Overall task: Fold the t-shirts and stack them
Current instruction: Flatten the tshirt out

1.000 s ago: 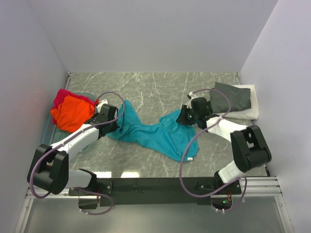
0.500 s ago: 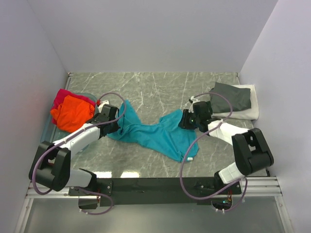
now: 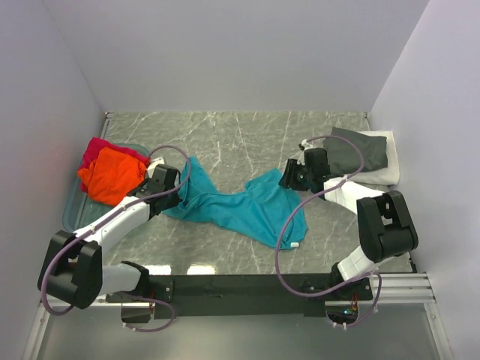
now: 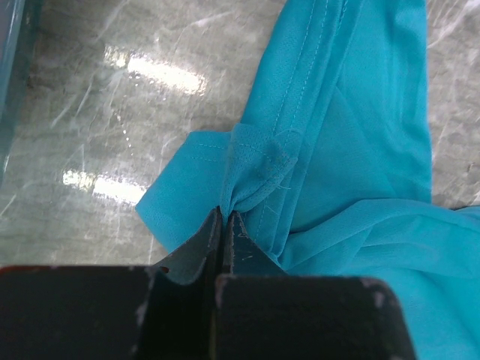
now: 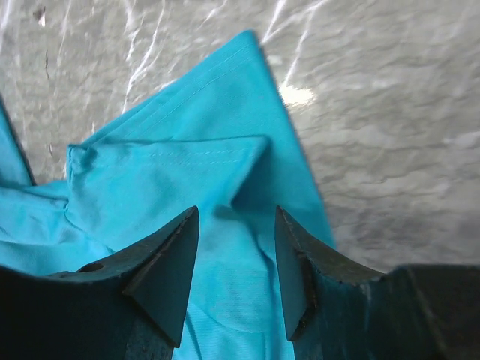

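The teal t-shirt (image 3: 240, 206) lies crumpled and stretched across the middle of the marble table. My left gripper (image 3: 177, 193) is shut on a bunched fold of its left end (image 4: 259, 161). My right gripper (image 3: 288, 180) is open above the shirt's right corner (image 5: 210, 169), with teal cloth between the open fingers. The orange t-shirt (image 3: 111, 172) lies on the magenta-red one (image 3: 96, 148) in the clear bluish tub at the left. The dark grey t-shirt (image 3: 358, 152) lies folded on the white one (image 3: 386, 171) at the back right.
The clear bluish tub (image 3: 73, 204) stands at the left edge by the left wall; its rim shows in the left wrist view (image 4: 15, 82). Walls close in the table on three sides. The arms' black base rail (image 3: 240, 285) runs along the near edge.
My right gripper has moved slightly right along the teal shirt's right corner. My left gripper has stayed shut on the shirt's left end, shifting only slightly.
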